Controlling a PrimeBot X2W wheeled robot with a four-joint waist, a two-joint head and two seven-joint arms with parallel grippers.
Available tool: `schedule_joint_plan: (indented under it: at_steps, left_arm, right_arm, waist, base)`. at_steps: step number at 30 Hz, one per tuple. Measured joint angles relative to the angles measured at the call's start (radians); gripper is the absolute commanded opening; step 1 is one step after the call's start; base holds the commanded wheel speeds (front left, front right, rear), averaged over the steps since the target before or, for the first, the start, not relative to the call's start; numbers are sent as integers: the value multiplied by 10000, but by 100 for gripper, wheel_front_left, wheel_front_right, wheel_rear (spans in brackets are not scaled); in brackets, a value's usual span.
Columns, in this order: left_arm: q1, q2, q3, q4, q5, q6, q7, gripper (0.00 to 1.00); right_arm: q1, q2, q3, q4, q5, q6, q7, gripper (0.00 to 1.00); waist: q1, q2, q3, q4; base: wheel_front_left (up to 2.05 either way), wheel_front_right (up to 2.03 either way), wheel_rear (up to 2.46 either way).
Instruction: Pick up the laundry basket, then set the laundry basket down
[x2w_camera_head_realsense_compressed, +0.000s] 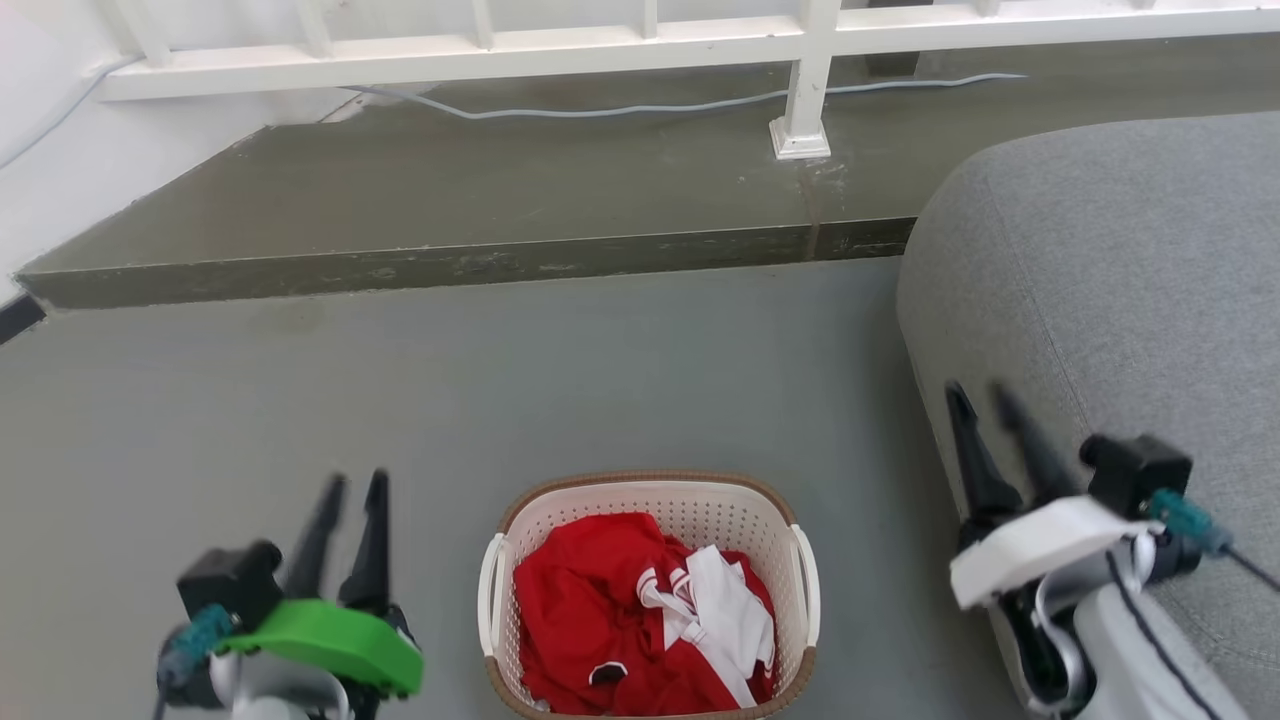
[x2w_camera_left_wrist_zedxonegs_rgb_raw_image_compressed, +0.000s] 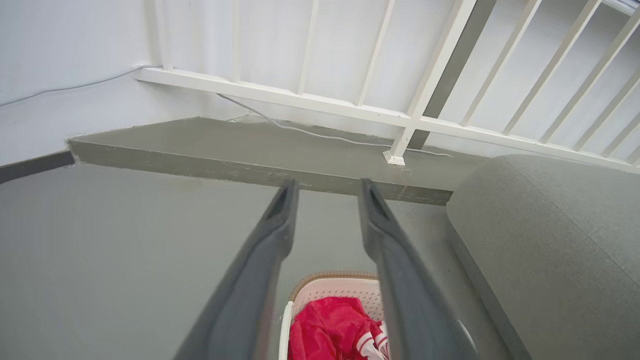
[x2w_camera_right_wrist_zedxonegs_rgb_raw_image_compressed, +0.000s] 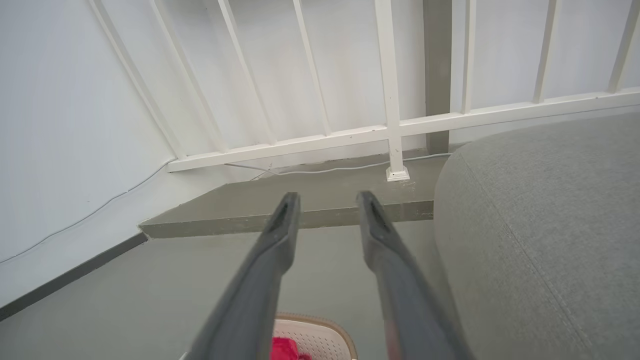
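The laundry basket (x2w_camera_head_realsense_compressed: 690, 505) stands on the grey floor at the bottom centre of the head view, cream-white and perforated, with a brown rim and white side handles. Red and white clothes fill it. My left gripper (x2w_camera_head_realsense_compressed: 353, 482) hangs open to the basket's left, above the floor, with nothing between its fingers. My right gripper (x2w_camera_head_realsense_compressed: 985, 392) is open to the basket's right, in front of the sofa, also holding nothing. The left wrist view shows the basket (x2w_camera_left_wrist_zedxonegs_rgb_raw_image_compressed: 332, 285) low between the left gripper's (x2w_camera_left_wrist_zedxonegs_rgb_raw_image_compressed: 327, 185) fingers. A corner of the basket (x2w_camera_right_wrist_zedxonegs_rgb_raw_image_compressed: 320, 332) peeks below the right gripper (x2w_camera_right_wrist_zedxonegs_rgb_raw_image_compressed: 327, 197).
A grey sofa (x2w_camera_head_realsense_compressed: 1120, 290) fills the right side, close to my right arm. A raised grey step (x2w_camera_head_realsense_compressed: 480, 200) runs across the back, topped by a white railing (x2w_camera_head_realsense_compressed: 800, 100) with a pale cable (x2w_camera_head_realsense_compressed: 620, 108) along it. A white wall (x2w_camera_head_realsense_compressed: 60, 150) closes the far left.
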Motion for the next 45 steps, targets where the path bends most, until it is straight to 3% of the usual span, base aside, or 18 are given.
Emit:
schedule_joint_plan:
  at_steps: [8, 45]
  left_arm:
    - [191, -82, 63, 230, -291, -2, 132, 0]
    - [174, -222, 1093, 245, -4316, -136, 1440, 0]
  right_arm:
    - [323, 132, -107, 226, 382, 6, 104, 0]
    - [321, 447, -1388, 186, 4727, 274, 1375, 0]
  waist:
    - [0, 0, -16, 19]
    - [0, 0, -120, 169]
  base:
    - [0, 0, 0]
    - [0, 0, 0]
